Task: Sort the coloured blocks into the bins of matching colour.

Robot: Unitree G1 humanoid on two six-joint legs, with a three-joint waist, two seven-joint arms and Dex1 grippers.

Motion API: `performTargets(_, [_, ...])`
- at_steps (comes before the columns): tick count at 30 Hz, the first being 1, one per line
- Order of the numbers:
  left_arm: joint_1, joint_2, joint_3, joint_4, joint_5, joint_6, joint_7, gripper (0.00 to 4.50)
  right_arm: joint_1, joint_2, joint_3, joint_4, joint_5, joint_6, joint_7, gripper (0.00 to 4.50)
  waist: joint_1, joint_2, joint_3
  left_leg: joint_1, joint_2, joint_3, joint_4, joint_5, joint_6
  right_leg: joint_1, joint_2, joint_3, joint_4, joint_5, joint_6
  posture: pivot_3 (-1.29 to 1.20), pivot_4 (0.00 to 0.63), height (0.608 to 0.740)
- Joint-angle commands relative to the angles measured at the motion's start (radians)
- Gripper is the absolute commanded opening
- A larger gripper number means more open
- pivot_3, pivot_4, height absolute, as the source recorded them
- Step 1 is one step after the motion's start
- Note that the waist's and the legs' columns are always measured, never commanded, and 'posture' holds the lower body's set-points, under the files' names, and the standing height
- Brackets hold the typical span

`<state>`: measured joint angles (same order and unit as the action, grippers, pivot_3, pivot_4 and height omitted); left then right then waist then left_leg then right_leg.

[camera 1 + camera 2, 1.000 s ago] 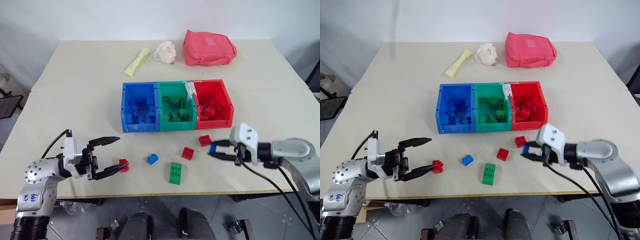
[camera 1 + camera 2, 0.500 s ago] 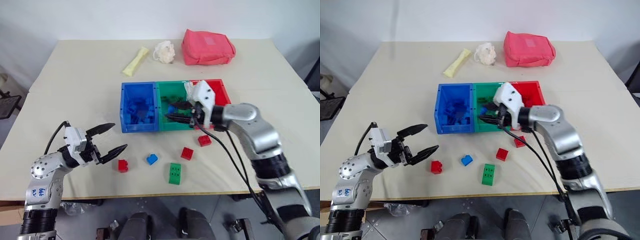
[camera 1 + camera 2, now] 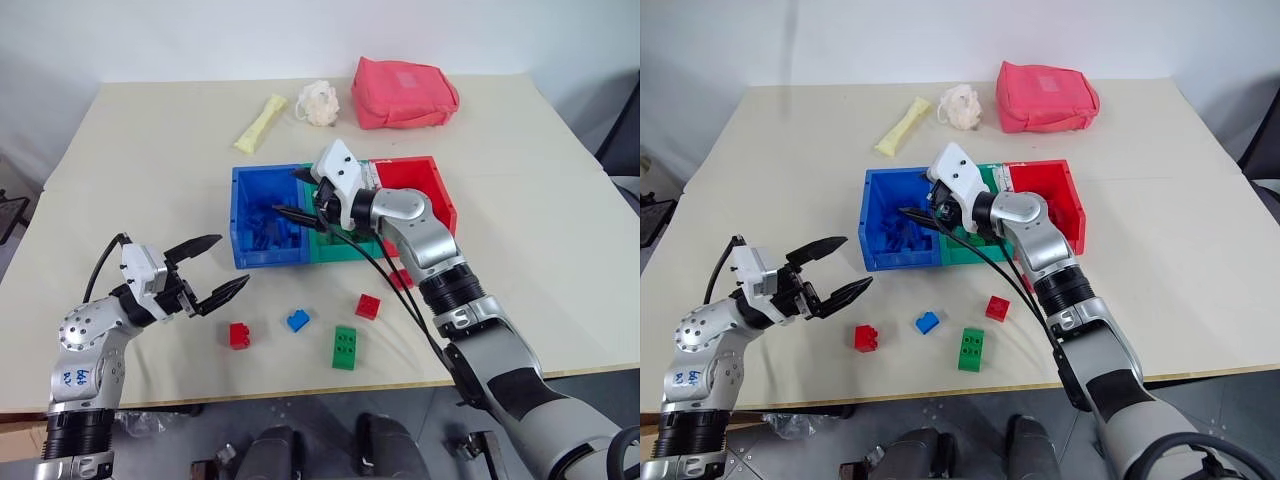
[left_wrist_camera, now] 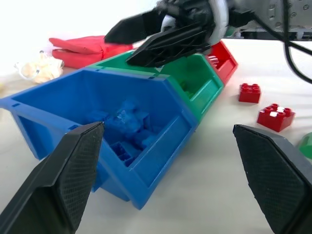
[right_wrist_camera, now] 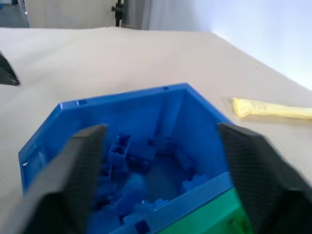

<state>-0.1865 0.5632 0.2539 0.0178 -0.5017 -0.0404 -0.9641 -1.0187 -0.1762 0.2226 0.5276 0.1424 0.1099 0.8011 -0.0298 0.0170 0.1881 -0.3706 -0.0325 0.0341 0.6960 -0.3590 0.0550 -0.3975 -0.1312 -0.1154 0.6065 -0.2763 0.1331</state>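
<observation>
In the head views, the right gripper [image 3: 292,210] reaches out level over the blue plastic bin [image 3: 243,232], its two black fingers spread apart with nothing between them. The left gripper [image 3: 218,268] floats above the smooth beige table [image 3: 150,180], jaws wide apart too. The blue bin is joined to a green plastic bin [image 3: 345,250] and a red plastic bin [image 3: 443,195], all open on top. On the table in front of them lie small bumpy plastic bricks: a red brick [image 3: 239,335], a blue brick [image 3: 298,320], another red brick [image 3: 368,306] and a bigger green brick [image 3: 345,347].

The left wrist view looks into the blue bin, which has blue bricks [image 4: 124,127] piled inside.

The right wrist view looks down into that same bin, between wide-apart fingers [image 5: 78,170].
</observation>
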Motion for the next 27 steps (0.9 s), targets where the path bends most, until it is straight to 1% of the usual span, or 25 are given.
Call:
performTargets(1, [-0.019, 0.007, 0.004, 0.001, -0.001, -0.029, -0.019, 4.50, 0.013, -0.019, -0.033, -0.092, 0.022, 0.000, 0.032, 4.45, -0.001, 0.000, 0.000, 0.000, 0.000, 0.000, 0.000, 0.000, 0.000, 0.000, 0.000, 0.000, 0.000, 0.000, 0.000, 0.00, 0.150, 0.740])
performTargets(8, [-0.049, 0.009, -0.016, 0.046, -0.011, -0.076, -0.122, 4.50, 0.157, -0.157, -0.047, -0.358, 0.089, 0.106, 0.156, 4.45, 0.002, 0.000, 0.000, 0.000, -0.001, 0.000, 0.000, 0.000, 0.000, 0.000, -0.001, 0.000, -0.001, 0.000, 0.000, 0.00, 0.150, 0.740])
performTargets(10, [-0.027, 0.038, -0.042, 0.057, 0.010, -0.098, -0.194, 4.50, 0.237, -0.244, -0.063, -0.459, 0.117, 0.131, 0.221, 4.45, 0.004, 0.000, 0.000, 0.000, 0.000, 0.000, 0.000, 0.000, 0.000, 0.000, -0.001, 0.000, -0.001, 0.000, 0.000, 0.00, 0.150, 0.740])
performTargets(11, [-0.021, 0.047, -0.050, 0.061, 0.016, -0.105, -0.215, 4.50, 0.260, -0.270, -0.068, -0.489, 0.125, 0.140, 0.238, 4.45, 0.003, 0.000, 0.000, 0.000, 0.000, 0.000, 0.000, 0.000, 0.000, 0.000, -0.001, 0.000, -0.001, 0.000, 0.000, 0.00, 0.150, 0.740])
performTargets(13, [-0.012, 0.061, -0.064, 0.070, 0.026, -0.115, -0.243, 4.50, 0.301, -0.319, -0.078, -0.535, 0.139, 0.153, 0.264, 4.45, 0.003, 0.000, 0.000, 0.000, 0.000, 0.001, 0.000, 0.000, 0.000, 0.000, -0.001, 0.000, -0.002, 0.000, 0.000, 0.00, 0.150, 0.740])
performTargets(16, [-0.003, 0.080, -0.090, 0.076, 0.042, -0.102, -0.273, 4.50, 0.429, -0.470, -0.117, -0.641, 0.172, 0.214, 0.338, 4.45, 0.009, 0.000, 0.000, 0.000, 0.000, 0.002, 0.000, 0.000, 0.000, 0.001, -0.001, 0.000, -0.003, 0.000, 0.000, 0.00, 0.150, 0.740])
performTargets(18, [-0.004, 0.082, -0.097, 0.075, 0.038, -0.095, -0.282, 4.50, 0.491, -0.536, -0.140, -0.696, 0.198, 0.248, 0.366, 4.45, 0.016, 0.000, 0.000, 0.000, 0.000, 0.002, 0.000, 0.000, 0.000, 0.001, -0.002, 0.000, -0.005, 0.000, 0.000, 0.00, 0.150, 0.740])
performTargets(20, [-0.003, 0.083, -0.105, 0.075, 0.030, -0.086, -0.299, 4.50, 0.584, -0.621, -0.193, -0.755, 0.225, 0.292, 0.384, 4.45, 0.025, 0.000, 0.000, -0.001, 0.000, 0.003, 0.000, 0.000, 0.000, 0.002, -0.002, 0.000, -0.007, 0.000, 0.000, 0.00, 0.150, 0.740])
performTargets(22, [0.000, 0.083, -0.109, 0.075, 0.024, -0.078, -0.311, 4.50, 0.654, -0.675, -0.240, -0.787, 0.244, 0.319, 0.386, 4.45, 0.029, 0.000, 0.000, 0.000, 0.001, 0.003, 0.000, 0.000, 0.000, 0.002, -0.002, 0.001, -0.007, 0.000, 0.000, 0.00, 0.150, 0.740])
performTargets(25, [0.016, 0.085, -0.109, 0.057, -0.004, -0.041, -0.332, 4.50, 0.836, -0.767, -0.378, -0.814, 0.253, 0.346, 0.389, 4.45, 0.038, 0.000, 0.000, 0.000, 0.001, 0.003, 0.001, 0.000, 0.000, 0.003, -0.003, 0.003, -0.008, 0.000, 0.000, 0.00, 0.150, 0.740])
performTargets(27, [0.022, 0.085, -0.106, 0.046, -0.014, -0.023, -0.337, 4.50, 0.927, -0.804, -0.443, -0.829, 0.259, 0.355, 0.390, 4.45, 0.046, 0.000, 0.000, 0.000, 0.001, 0.002, 0.000, -0.001, 0.000, 0.004, -0.003, 0.006, -0.010, 0.000, 0.000, 0.00, 0.150, 0.740])
